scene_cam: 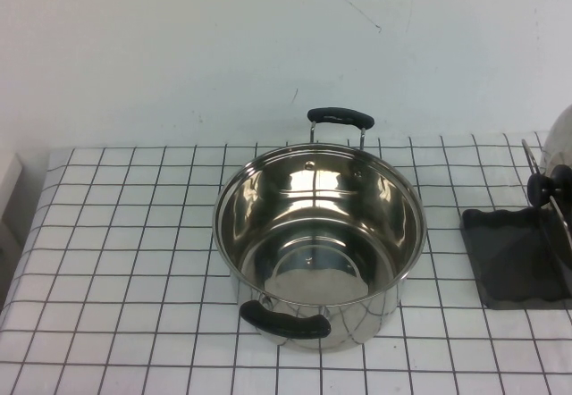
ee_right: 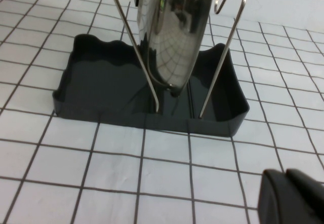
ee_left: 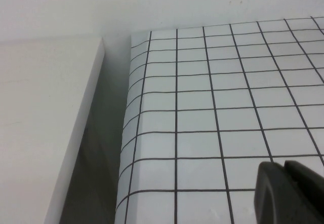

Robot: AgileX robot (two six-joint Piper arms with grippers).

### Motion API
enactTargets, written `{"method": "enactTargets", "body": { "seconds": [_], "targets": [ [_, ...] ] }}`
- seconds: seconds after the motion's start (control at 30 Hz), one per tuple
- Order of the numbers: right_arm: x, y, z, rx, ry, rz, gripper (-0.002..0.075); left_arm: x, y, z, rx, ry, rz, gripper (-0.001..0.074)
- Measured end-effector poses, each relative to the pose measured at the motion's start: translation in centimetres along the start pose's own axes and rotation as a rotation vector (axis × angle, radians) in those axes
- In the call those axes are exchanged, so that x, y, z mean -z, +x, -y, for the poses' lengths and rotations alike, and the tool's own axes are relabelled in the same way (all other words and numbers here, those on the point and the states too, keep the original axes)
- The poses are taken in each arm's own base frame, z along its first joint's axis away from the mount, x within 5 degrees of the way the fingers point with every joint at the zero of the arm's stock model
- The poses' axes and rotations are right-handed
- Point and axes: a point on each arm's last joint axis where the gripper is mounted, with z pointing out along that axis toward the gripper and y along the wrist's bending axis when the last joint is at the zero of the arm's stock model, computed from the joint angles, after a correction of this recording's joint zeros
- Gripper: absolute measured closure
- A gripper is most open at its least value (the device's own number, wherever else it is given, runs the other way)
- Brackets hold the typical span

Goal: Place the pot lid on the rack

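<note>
The pot lid (scene_cam: 561,140) stands on edge in the rack at the table's far right, its black knob (scene_cam: 547,188) facing left. The right wrist view shows its shiny dome (ee_right: 174,31) held between the rack's silver wires (ee_right: 223,67) over the dark grey tray (ee_right: 101,77); the tray also shows in the high view (scene_cam: 514,265). My right gripper (ee_right: 285,173) is shut and empty, a short way in front of the tray. My left gripper (ee_left: 283,164) is shut and empty over the table's left edge. Neither gripper shows in the high view.
A steel pot (scene_cam: 268,198) with two black handles stands open in the middle of the checked tablecloth (scene_cam: 125,234). A white block (ee_left: 45,122) lies beside the table's left edge, with a gap between them.
</note>
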Motion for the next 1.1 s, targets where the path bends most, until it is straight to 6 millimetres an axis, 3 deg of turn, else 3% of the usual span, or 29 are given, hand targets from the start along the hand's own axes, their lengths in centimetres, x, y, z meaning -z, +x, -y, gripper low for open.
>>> {"method": "enactTargets", "body": {
  "seconds": [0.33,1.1],
  "targets": [
    [0.0,0.0,0.0,0.0,0.0,0.0,0.0727,0.01,0.0,-0.42,0.023,-0.076,0.001,0.0737],
    [0.0,0.0,0.0,0.0,0.0,0.0,0.0727,0.01,0.0,-0.35,0.002,-0.059,0.0,0.0737]
  ]
}}
